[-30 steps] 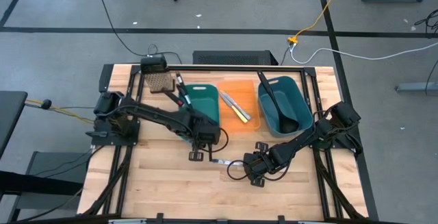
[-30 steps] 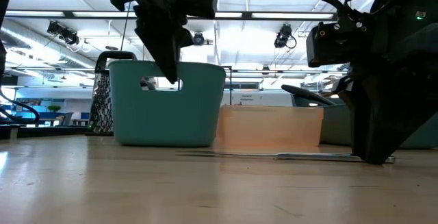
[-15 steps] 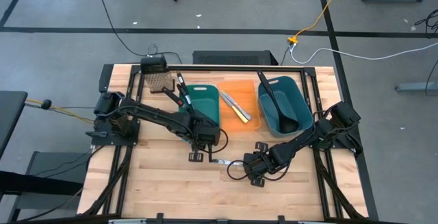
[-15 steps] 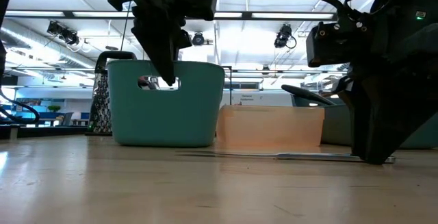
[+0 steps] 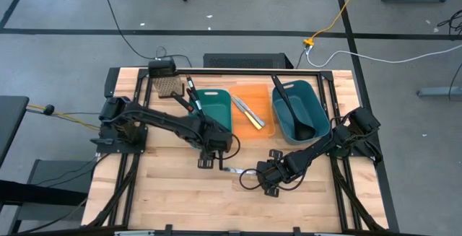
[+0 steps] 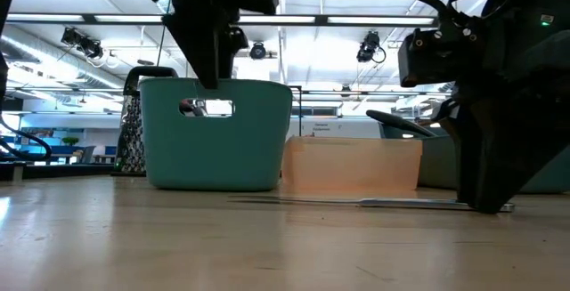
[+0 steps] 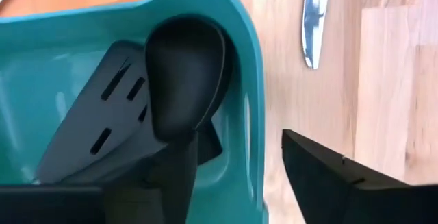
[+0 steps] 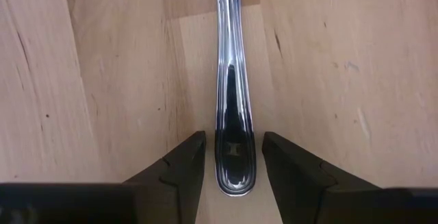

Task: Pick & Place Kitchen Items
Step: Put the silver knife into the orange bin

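A slim silver table knife [image 8: 233, 114] lies flat on the wooden table [image 5: 166, 193], in front of the orange bin [image 5: 254, 100], its handle end between the spread fingers [image 8: 179, 166] of the right gripper [image 8: 233, 157], which straddles it with a gap on each side, not clamped. Farther back, the left gripper [image 5: 210, 147] hangs released over the front edge of the left teal bin [image 7: 243, 80], one finger inside and one outside its wall, just above a black ladle [image 7: 185, 80] and a black slotted spatula [image 7: 102, 131] lying inside. No readable writing shows.
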Tool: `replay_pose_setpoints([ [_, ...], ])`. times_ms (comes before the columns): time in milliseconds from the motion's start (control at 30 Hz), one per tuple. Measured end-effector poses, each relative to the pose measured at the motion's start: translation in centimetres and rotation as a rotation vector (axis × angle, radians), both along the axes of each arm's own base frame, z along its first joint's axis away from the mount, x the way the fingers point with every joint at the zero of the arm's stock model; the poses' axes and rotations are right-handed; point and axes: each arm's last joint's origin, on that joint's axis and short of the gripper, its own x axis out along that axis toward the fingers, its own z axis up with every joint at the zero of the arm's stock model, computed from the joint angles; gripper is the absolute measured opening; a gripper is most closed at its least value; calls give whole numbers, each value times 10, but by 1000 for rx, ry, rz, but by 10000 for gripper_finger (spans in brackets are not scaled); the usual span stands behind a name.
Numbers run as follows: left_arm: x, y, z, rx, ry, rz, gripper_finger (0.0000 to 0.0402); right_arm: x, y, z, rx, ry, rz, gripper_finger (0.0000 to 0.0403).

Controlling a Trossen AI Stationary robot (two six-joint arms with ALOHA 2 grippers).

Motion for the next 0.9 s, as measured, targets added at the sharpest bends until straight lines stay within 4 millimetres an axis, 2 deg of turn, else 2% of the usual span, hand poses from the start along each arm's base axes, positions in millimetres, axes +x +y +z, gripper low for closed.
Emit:
replay_pose_setpoints([
  [167,-2,-7,26,39,3,-10,232,0,0,0,2,-3,-1,162],
  [333,-4,-25,59,42,-94,-63,215,0,0,0,2,-5,-1,162],
  [500,-26,-52,98,71,-247,-149,161,1,0,0,3,-7,-1,162],
  [733,-69,-81,136,88,-441,-204,47,1,0,0,3,-7,-1,162],
  [800,-76,-89,142,73,-521,-205,15,1,0,0,3,-7,-1,162],
  [900,-85,-100,133,11,-606,-243,9,1,0,0,4,-7,-3,162],
])
